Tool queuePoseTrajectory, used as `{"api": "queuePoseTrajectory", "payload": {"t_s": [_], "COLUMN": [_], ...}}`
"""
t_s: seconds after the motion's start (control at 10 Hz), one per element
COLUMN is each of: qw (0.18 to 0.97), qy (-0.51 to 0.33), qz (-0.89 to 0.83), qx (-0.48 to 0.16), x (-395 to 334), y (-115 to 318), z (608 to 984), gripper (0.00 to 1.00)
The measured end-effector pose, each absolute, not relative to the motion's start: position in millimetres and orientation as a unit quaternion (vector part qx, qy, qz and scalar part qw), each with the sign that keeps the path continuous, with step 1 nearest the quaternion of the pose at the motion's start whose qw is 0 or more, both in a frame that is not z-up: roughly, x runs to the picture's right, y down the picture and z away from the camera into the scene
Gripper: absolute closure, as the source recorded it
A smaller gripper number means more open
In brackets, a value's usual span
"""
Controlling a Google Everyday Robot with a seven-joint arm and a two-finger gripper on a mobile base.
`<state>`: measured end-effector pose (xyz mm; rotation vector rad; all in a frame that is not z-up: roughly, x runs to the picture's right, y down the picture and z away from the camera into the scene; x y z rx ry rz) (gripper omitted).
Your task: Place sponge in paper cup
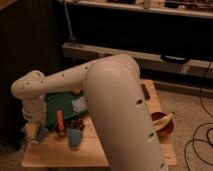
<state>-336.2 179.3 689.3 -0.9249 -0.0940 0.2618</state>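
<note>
Gripper (33,129) hangs low over the front-left corner of the wooden table (100,152), close to its left edge; whether it is wide or narrow cannot be told. One light-blue sponge (42,134) sits touching its right side, and one cream shape just under it looks like the paper cup (30,132). Farther right stand one blue cup (75,136) and one orange item (60,123) with bare tabletop in front; behind them lies one green mat (59,103), and across the table one bowl with a banana (163,124) sits near the right edge, one black remote (146,91) beyond it.
</note>
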Motion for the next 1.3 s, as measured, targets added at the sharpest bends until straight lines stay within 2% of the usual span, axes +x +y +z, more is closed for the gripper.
{"api": "queuePoseTrajectory", "payload": {"t_s": [1.2,1.3], "qw": [0.883,0.883], "qy": [-0.037,-0.036], "qz": [0.115,0.114], "qx": [-0.454,-0.454], "x": [-343.9,-344.6], "y": [163.8,164.0], "z": [678.8,679.0], "gripper": [1.0,0.98]}}
